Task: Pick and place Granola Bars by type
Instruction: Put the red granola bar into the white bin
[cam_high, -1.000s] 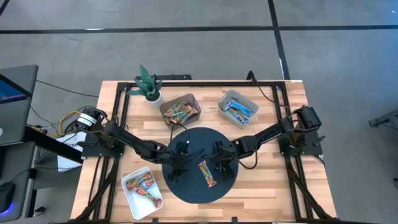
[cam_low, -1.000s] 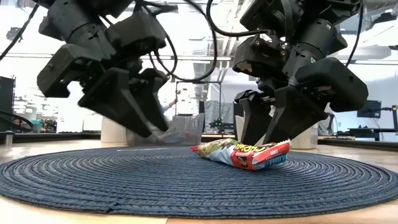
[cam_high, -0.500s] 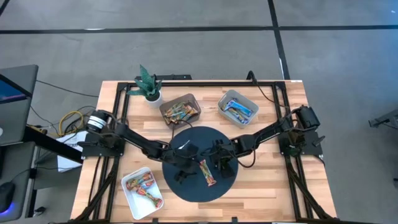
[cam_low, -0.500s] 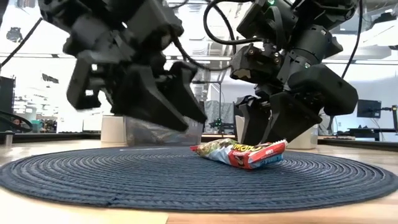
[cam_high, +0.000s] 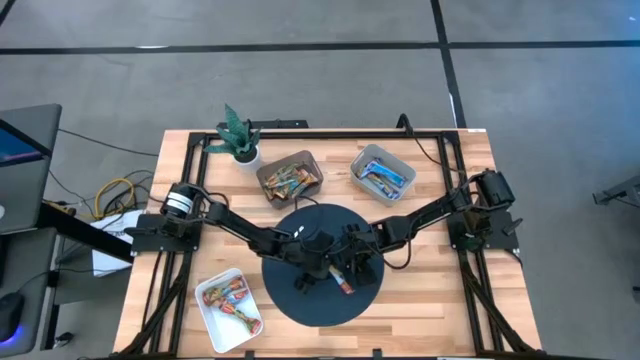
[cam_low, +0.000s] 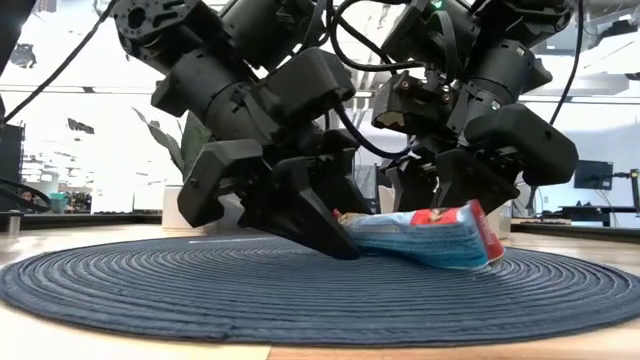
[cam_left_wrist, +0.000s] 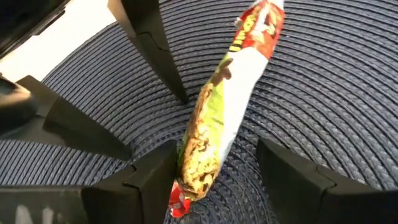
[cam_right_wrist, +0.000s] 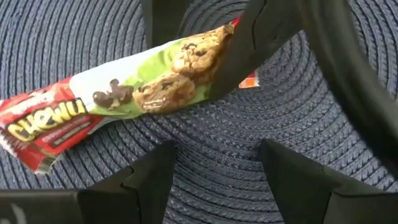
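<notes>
High view: we see a wooden slatted surface (cam_high: 470, 180) framed by black rails, and at its middle a round dark woven mat (cam_high: 300, 300) where both arms meet. Beyond the mat stand two grey bins, one (cam_high: 290, 178) packed with orange and multicoloured granola bars, the other (cam_high: 383, 174) holding blue-and-white ones. A white tray (cam_high: 228, 301) near the left arm's base carries more colourful bars, and a small potted plant (cam_high: 238, 136) stands by the far rail.

On the mat lies one granola bar (cam_left_wrist: 217, 118), a long shiny wrapper, red at the ends with a green and white band and printed cookies. The left end effector (cam_left_wrist: 214, 171) has its fingers spread wide to either side of one end of the bar; whether they touch the wrapper we cannot tell. The right end effector (cam_right_wrist: 214, 168) hangs just over the mat beside the bar, fingers likewise wide apart and holding nothing. In the low view the dark bulky wrists crowd together and hide most of the bins behind.
</notes>
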